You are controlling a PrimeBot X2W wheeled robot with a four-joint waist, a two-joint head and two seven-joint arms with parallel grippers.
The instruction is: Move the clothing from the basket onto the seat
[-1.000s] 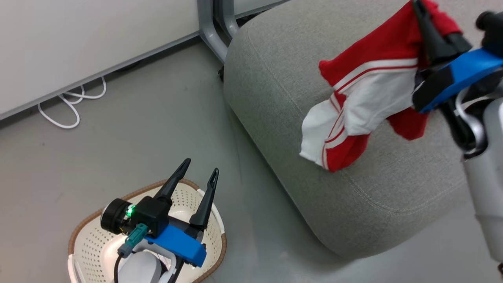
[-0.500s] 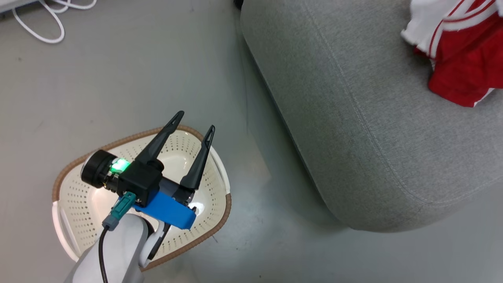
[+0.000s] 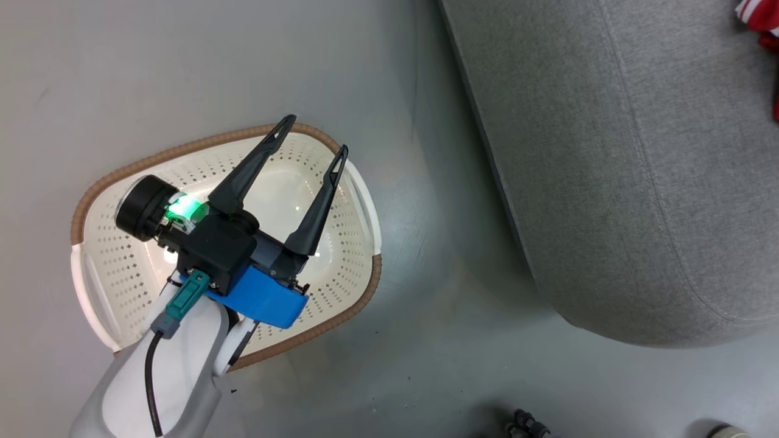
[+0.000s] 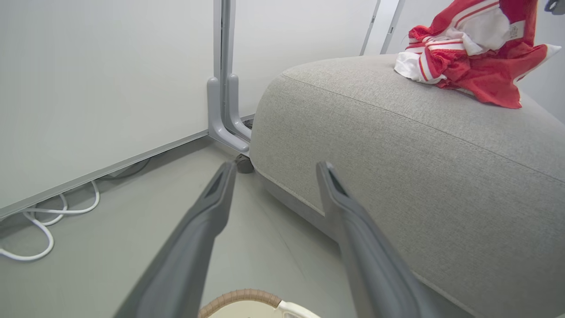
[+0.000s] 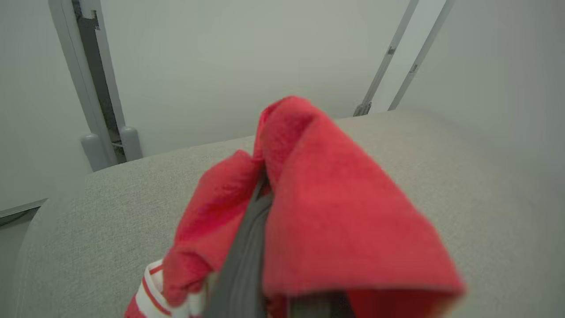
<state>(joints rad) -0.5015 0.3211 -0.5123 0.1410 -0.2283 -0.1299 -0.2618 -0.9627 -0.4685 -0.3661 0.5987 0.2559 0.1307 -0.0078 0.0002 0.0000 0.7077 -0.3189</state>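
The cream basket (image 3: 122,164) with its brown rim stands on the floor at the lower left. My left gripper (image 3: 316,134) hovers over it, open and holding nothing. The left wrist view looks along that gripper (image 4: 273,170) past the basket rim (image 4: 240,297) to the grey seat (image 4: 397,145). There the red and white clothing (image 4: 476,53) lies heaped, its top pulled up to the right. My right gripper (image 5: 258,198) is shut on the clothing (image 5: 335,212), which drapes over its fingers above the seat (image 5: 110,212). A scrap of clothing (image 3: 758,15) shows on the seat (image 3: 608,152).
A white wall panel and a grey post (image 4: 225,119) stand behind the seat's left end. A white cable (image 4: 44,221) loops on the floor along the panel. Grey floor separates basket and seat. Small dark parts (image 3: 526,423) sit at the head view's bottom edge.
The head camera has swung down and left: basket and left gripper sit higher in the picture, and the seat and clothing have slid to the right edge. Left gripper stays open over the basket.
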